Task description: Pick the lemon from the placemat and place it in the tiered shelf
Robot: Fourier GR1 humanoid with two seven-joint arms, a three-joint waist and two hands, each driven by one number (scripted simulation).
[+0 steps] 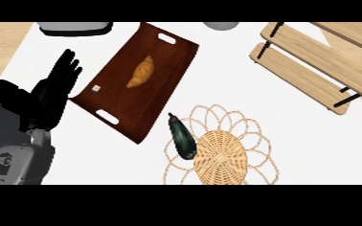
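Head view is showing the left hand [56,88] resting at the left edge, fingers straight and raised. It is hanging just beside the brown tray [120,79], holding nothing.

The tray [152,72] lies left of the tiered shelf [311,62], behind the placemat [222,151].

Light is bright, even and diffuse across the white counter [233,86], which reads almost blown out, with hardly any texture. Shadows are faint: a thin soft edge under the tray [134,84] along its lower side, and a slight one beneath the shelf [311,62] slats. The tray's dark wood shows a mild sheen toward its upper part. The left hand [56,88] is nearly pure black, detail lost. The placemat [222,148] weave looks slightly soft.
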